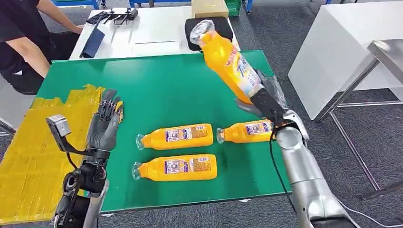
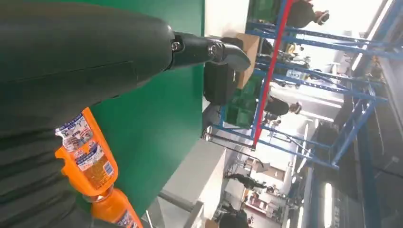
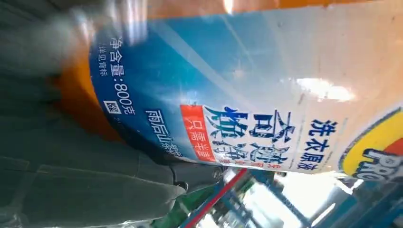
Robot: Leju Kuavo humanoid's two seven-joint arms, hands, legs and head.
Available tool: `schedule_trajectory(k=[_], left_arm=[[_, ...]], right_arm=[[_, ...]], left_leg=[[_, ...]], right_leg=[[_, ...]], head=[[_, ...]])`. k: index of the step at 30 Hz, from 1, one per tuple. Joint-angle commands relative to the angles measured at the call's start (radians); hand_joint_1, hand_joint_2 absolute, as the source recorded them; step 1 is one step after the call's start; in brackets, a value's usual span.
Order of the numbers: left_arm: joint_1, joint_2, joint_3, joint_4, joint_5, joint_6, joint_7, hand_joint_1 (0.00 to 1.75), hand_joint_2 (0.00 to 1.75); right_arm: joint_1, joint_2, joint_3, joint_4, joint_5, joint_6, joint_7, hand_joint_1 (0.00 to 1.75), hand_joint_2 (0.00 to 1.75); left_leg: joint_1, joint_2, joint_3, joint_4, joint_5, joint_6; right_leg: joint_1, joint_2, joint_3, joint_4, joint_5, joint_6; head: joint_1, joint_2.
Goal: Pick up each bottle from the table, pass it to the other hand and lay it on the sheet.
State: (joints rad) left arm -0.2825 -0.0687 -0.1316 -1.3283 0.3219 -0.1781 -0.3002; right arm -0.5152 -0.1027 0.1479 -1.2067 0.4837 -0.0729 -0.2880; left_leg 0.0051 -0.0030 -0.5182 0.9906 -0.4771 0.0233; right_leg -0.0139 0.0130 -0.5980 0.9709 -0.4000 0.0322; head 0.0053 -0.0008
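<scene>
My right hand [image 1: 266,97] grips the base of an orange bottle [image 1: 226,59] with a blue-and-white label, raised above the green table [image 1: 161,80] and tilted, its clear cap pointing up and away. Its label [image 3: 266,95] is close up in the right wrist view, with my right hand's fingers [image 3: 95,190] around it. Three more orange bottles lie on the table: one [image 1: 175,136], one [image 1: 177,167] nearer me, and one [image 1: 246,131] beside my right wrist. My left hand [image 1: 105,124] hovers open, fingers up, at the edge of the yellow sheet [image 1: 28,156]. In the left wrist view lying bottles [image 2: 88,159] show past my left hand [image 2: 71,61].
A person in black sits at the far left by a white table [image 1: 138,33] carrying dark tools, a dark pad and a cardboard box. To the right stand a white cabinet [image 1: 332,52] and a metal frame. The floor is grey carpet.
</scene>
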Motion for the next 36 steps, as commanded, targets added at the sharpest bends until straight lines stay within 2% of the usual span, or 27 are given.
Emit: schedule_trajectory(k=[1, 5, 8, 18, 28, 36], left_arm=[[-0.079, -0.016, -0.047, 0.110, 0.063, 0.013, 0.034, 0.00, 1.75], [-0.097, -0.027, -0.064, 0.109, 0.080, 0.016, 0.036, 0.00, 1.75], [-0.106, -0.027, -0.070, 0.112, 0.088, 0.016, 0.037, 0.00, 1.75], [-0.127, -0.038, -0.104, 0.113, 0.163, -0.033, 0.050, 0.00, 1.75], [-0.129, -0.029, -0.123, 0.123, 0.199, -0.054, 0.052, 0.00, 1.75], [-0.170, -0.038, -0.138, 0.222, 0.252, -0.035, 0.048, 0.00, 1.75]], right_arm=[[-0.278, 0.231, 0.160, 0.470, 0.035, -0.065, 0.010, 1.75, 1.75], [-0.315, 0.285, 0.205, 0.569, 0.053, -0.070, 0.017, 1.75, 1.75], [-0.324, 0.302, 0.222, 0.616, 0.057, -0.056, 0.019, 1.75, 1.75], [-0.345, 0.361, 0.288, 0.755, 0.113, -0.065, 0.043, 1.75, 1.75], [-0.347, 0.372, 0.293, 0.782, 0.117, -0.066, 0.038, 1.75, 1.75], [-0.308, 0.430, 0.414, 0.755, 0.216, -0.094, 0.016, 1.75, 1.75]], left_leg=[[0.001, 0.007, 0.002, 0.000, -0.002, -0.001], [0.001, 0.007, 0.001, -0.001, -0.001, -0.001], [0.001, 0.002, -0.002, 0.000, -0.001, -0.001], [-0.001, -0.001, -0.004, 0.000, -0.001, -0.001], [0.000, -0.001, -0.003, 0.000, -0.001, -0.001], [0.001, -0.001, -0.001, -0.001, -0.001, -0.002]], right_leg=[[0.001, 0.006, 0.000, 0.000, 0.000, -0.001], [0.001, 0.005, -0.002, 0.000, 0.000, -0.002], [0.002, 0.000, -0.003, 0.000, -0.001, -0.001], [0.001, -0.002, -0.004, 0.000, -0.001, -0.001], [0.001, -0.002, -0.003, 0.000, -0.001, -0.001], [0.003, -0.003, -0.001, -0.001, -0.002, -0.002]], head=[[0.000, 0.000], [0.000, 0.000], [0.000, 0.000], [0.000, 0.000], [0.000, 0.000], [0.000, 0.000]])
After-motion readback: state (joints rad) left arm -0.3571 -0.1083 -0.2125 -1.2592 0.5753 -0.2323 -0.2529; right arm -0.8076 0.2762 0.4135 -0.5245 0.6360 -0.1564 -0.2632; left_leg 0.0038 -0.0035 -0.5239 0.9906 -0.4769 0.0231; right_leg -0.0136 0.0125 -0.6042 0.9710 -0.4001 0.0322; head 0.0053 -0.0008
